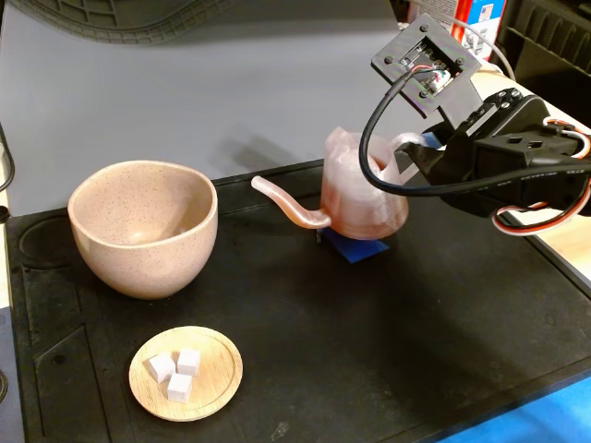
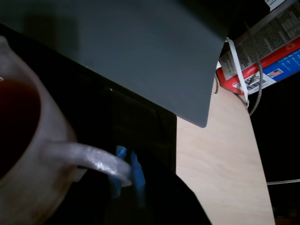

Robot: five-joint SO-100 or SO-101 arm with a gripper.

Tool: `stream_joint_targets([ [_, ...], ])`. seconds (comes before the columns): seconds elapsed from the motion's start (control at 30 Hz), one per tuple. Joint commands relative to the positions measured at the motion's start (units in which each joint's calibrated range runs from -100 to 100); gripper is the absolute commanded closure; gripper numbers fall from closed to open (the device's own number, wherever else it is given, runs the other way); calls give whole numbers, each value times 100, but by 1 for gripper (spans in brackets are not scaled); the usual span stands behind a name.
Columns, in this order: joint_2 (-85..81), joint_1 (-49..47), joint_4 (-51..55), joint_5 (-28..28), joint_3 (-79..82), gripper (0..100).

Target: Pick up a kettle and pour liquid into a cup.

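The kettle (image 1: 362, 196), translucent pinkish-white with a long thin spout pointing left, sits just above a blue patch (image 1: 358, 249) on the black mat and seems slightly raised. My gripper (image 1: 411, 162) reaches in from the right and is closed at its loop handle (image 2: 86, 158), with the fingertips mostly hidden behind the body. Reddish-brown liquid (image 2: 16, 122) shows inside the kettle in the wrist view. The cup (image 1: 143, 226), a large speckled beige-pink bowl, stands upright at the left, well clear of the spout tip, and looks empty.
A small wooden saucer (image 1: 214, 380) with three white cubes lies in front of the cup. The black mat (image 1: 388, 351) covers the table, with a grey sheet behind it. Boxes (image 2: 262, 61) stand at the back right, beside the light wooden tabletop (image 2: 220, 159).
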Motion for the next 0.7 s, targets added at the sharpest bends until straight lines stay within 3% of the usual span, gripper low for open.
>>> stream_joint_targets([
  [0.0, -575, -11, -26, -30, -241, 99],
  [0.13, -669, -49, 43, -193, -259, 99],
  [0.17, -763, -72, 579, -193, -559, 99],
  [0.4, -754, -445, 1504, -193, -1802, 99],
  [0.67, -728, -529, 1504, -177, -1902, 99],
])
